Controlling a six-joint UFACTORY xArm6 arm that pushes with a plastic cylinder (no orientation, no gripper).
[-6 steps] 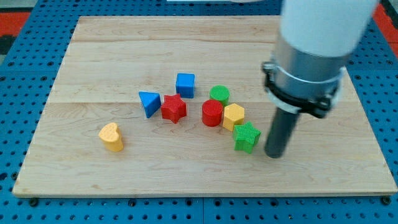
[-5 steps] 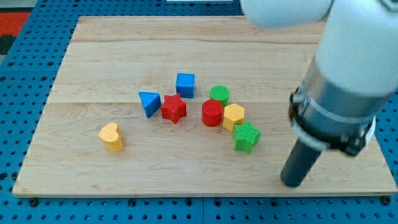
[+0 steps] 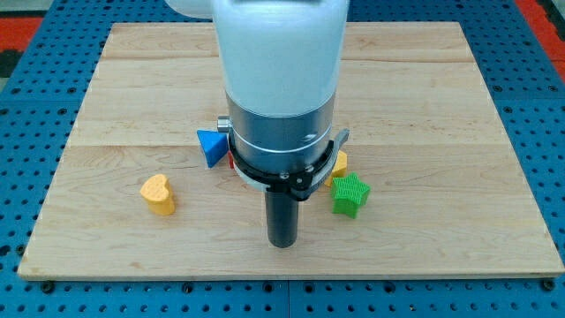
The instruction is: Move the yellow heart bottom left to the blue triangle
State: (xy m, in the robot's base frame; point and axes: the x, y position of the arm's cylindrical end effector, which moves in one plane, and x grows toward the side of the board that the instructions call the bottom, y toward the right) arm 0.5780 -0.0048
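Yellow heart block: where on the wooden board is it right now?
The yellow heart block sits in the view's lower left, alone, below and left of the blue triangle block. My tip is well to its right, not touching it.

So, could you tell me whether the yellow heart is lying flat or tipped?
Flat: the yellow heart shows its heart-shaped top face upward, my tip well to its right.

A pale wooden board (image 3: 132, 79) of lengthwise planks lies on a blue pegboard (image 3: 26, 132). On the board sit the yellow heart (image 3: 158, 194) toward the view's bottom left, alone, and the blue triangle (image 3: 210, 146) up and to its right. A green star (image 3: 350, 194) rests at the view's right, with a yellow block (image 3: 339, 162) just above it — mostly hidden, shape unclear. My tip (image 3: 282, 243) touches the board below the cluster — apart from every block.
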